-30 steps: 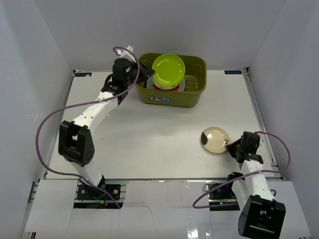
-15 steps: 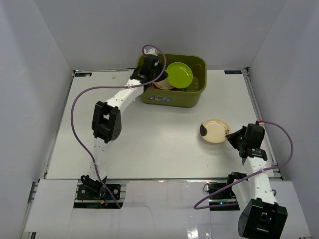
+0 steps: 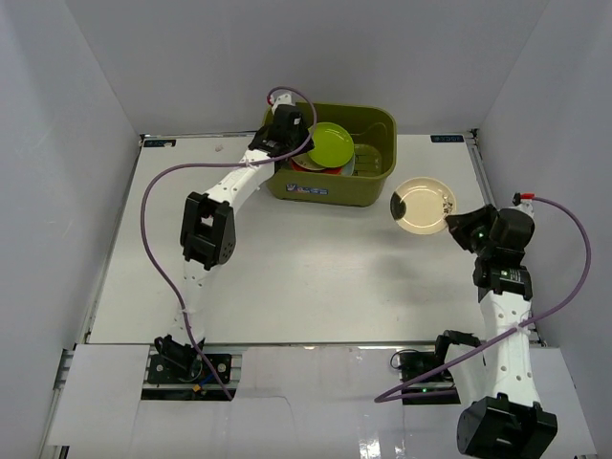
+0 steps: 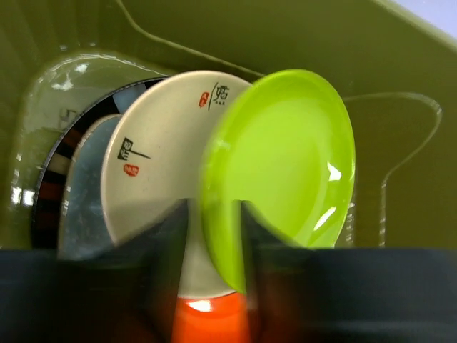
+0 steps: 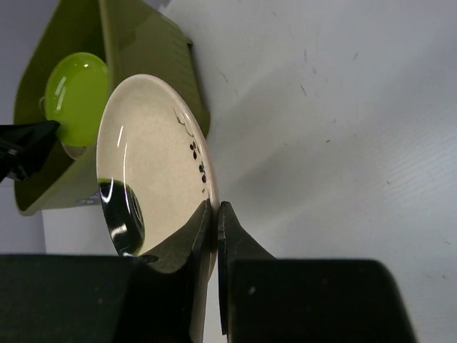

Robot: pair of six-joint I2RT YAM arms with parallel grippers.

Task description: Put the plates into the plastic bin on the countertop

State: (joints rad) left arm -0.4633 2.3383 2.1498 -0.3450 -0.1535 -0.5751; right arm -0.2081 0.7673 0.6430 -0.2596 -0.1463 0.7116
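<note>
White countertop, white walls around it; the plastic bin sat at the far edge, near centre. Inside it the lime green plate stood tilted against a pale printed plate, with an orange plate below and a dark-rimmed plate behind.

Your left gripper straddled the green rim, jaws narrowly parted, with a sliver of gap on one side. I read that as a release under way. Best finish, in my judgement: widen fully, then draw straight back off the rim so neither finger drags the plate, and let it settle flat on the others.

Your right gripper was pinched tight on the rim of a small beige-gold plate, held tilted in the air to the right of the bin. I'd have kept it outside until the left arm cleared the tub, then brought it over the free right end, levelled it low, and only then let go.

Hard to make out:
- Left fingers were smeared by motion, so contact with the green rim was uncertain.
- Bin floor was hidden under the plates, and the count inside was not readable.
- The green plate's lower edge was partly hidden behind the fingers in the wrist view.
- The dark patch on the beige-gold plate looked like a printed design, though I couldn't be sure.
</note>
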